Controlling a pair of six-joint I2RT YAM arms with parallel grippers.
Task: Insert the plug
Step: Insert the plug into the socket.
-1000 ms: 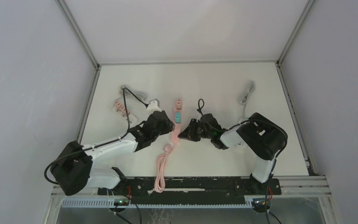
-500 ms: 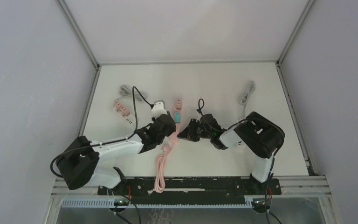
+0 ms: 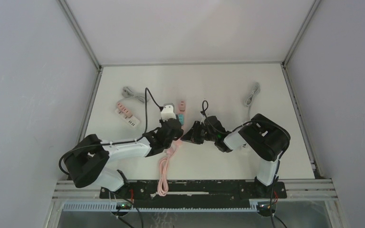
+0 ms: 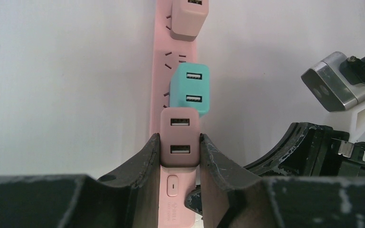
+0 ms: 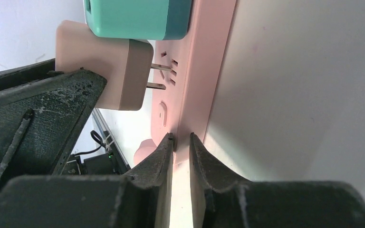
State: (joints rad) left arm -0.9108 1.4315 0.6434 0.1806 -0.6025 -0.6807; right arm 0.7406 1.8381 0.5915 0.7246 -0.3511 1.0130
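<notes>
A pink power strip (image 4: 159, 90) lies on the white table, running away from me. A teal USB plug (image 4: 189, 89) and a pink USB plug (image 4: 188, 16) sit in it. My left gripper (image 4: 179, 154) is shut on a dusty-pink USB plug (image 4: 179, 135) right over the strip's near end. In the right wrist view this plug (image 5: 104, 71) has its two prongs (image 5: 158, 76) at the strip's slots (image 5: 173, 71), part of their length still showing. My right gripper (image 5: 182, 142) is shut on the strip's edge (image 5: 204, 95). Both grippers meet at the strip in the top view (image 3: 180, 132).
A grey-and-white camera (image 4: 335, 88) with a black cable sits on my left arm. A white strip with pink plugs in it and a grey cable (image 3: 130, 91) lie at the left. Another grey cable (image 3: 252, 97) lies at the right. The pink strip's cord (image 3: 164, 171) runs to the front edge.
My left arm has moved a little and kept the dusty-pink plug over the strip's near end. The right gripper has stayed on the strip.
</notes>
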